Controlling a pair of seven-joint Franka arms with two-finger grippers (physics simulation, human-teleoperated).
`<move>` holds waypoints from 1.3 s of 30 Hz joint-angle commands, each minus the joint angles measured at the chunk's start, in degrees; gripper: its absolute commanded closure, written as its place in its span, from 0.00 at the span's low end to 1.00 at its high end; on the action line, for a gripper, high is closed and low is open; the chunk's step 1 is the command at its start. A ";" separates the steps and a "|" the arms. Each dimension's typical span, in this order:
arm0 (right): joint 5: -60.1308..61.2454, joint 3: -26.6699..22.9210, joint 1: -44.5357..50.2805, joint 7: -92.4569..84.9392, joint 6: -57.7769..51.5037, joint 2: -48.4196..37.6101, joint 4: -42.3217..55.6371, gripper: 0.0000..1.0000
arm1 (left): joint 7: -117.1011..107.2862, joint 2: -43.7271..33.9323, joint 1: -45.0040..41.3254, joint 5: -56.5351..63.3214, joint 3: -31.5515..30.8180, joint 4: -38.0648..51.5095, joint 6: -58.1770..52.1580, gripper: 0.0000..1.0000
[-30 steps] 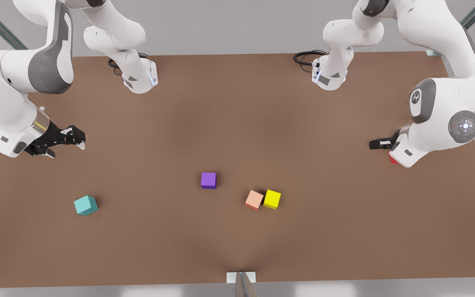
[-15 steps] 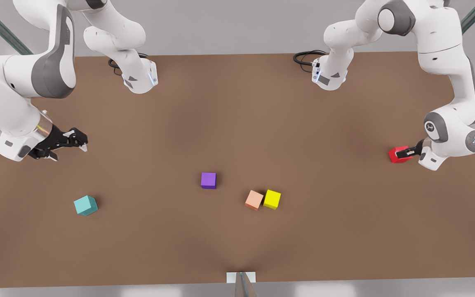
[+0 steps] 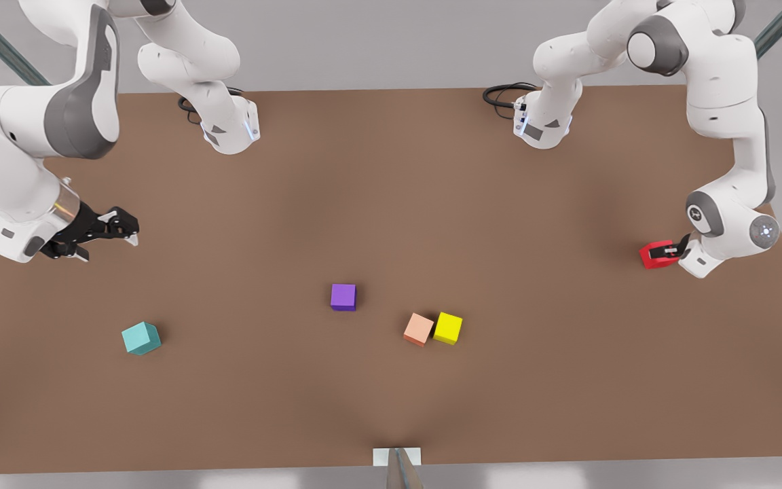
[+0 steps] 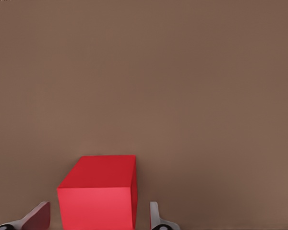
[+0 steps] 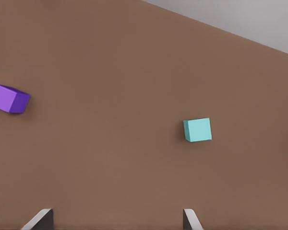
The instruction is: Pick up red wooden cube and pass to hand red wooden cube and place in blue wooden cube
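The red wooden cube (image 3: 652,255) rests on the brown table near the front view's right edge. My left gripper (image 3: 666,252) is low at the cube, open. In the left wrist view the red wooden cube (image 4: 98,196) sits between the fingertips (image 4: 38,216) with a small gap on each side of my left gripper (image 4: 96,216). The blue wooden cube (image 3: 141,338), teal in colour, lies at the front view's lower left. My right gripper (image 3: 123,231) hovers above and behind it, open and holding nothing. The right wrist view shows the blue wooden cube (image 5: 197,130) ahead of my right gripper (image 5: 116,218).
A purple cube (image 3: 343,297) lies mid-table, also seen as the purple cube (image 5: 9,98) from the right wrist. A salmon-orange cube (image 3: 418,329) touches a yellow cube (image 3: 447,328) just right of centre. Both arm bases (image 3: 231,132) stand at the table's far edge.
The left arm's wrist swung off the red cube and its gripper came down with its fingers on either side of it. The right gripper drifted slightly and stays open.
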 commanded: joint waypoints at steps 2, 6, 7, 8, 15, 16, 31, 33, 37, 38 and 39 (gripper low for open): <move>0.10 0.10 -0.01 -0.58 -0.29 -0.06 0.03 0.00 | 11.48 0.38 0.27 -0.03 0.01 0.01 2.20 0.00; 0.10 0.10 0.08 -0.58 -0.29 0.03 -0.06 0.00 | 8.24 1.61 0.53 -0.21 0.01 0.01 2.73 0.00; 0.10 0.10 0.08 -0.58 -0.29 0.03 -0.06 0.00 | 1.92 2.05 0.53 -0.47 0.01 0.01 2.73 0.00; 0.10 0.10 0.08 -0.58 -0.29 0.03 -0.06 0.00 | 0.85 2.40 0.53 -0.47 0.01 0.01 2.73 0.00; 0.18 0.10 0.08 -0.58 -0.29 0.03 -0.41 0.00 | -0.82 5.92 0.53 -0.56 -0.08 0.19 5.45 0.00; 0.10 0.19 0.61 -0.50 -0.29 0.12 -0.41 0.00 | -0.82 5.92 0.53 -0.56 -0.08 0.19 5.45 0.00; 0.45 0.28 7.28 -0.67 -0.20 5.47 1.52 0.00 | -9.87 4.50 -0.52 -14.07 -7.90 13.60 -12.17 0.49; 0.97 0.28 11.07 -4.26 -0.11 9.69 4.16 0.00 | -23.13 8.47 -0.70 -17.79 -14.22 29.89 -31.19 0.49; 31.20 -0.16 7.03 -30.98 0.68 17.96 4.86 0.00 | -44.31 12.25 -0.70 -26.04 -32.68 35.34 -32.34 0.48; 37.00 -0.16 6.76 -35.99 0.68 19.45 5.13 0.00 | -52.85 13.12 -0.70 -29.21 -37.86 36.92 -32.43 0.48; 41.66 -0.16 6.59 -39.16 0.68 20.86 5.39 0.00 | -53.56 14.70 -0.79 -31.94 -42.52 38.15 -32.26 0.48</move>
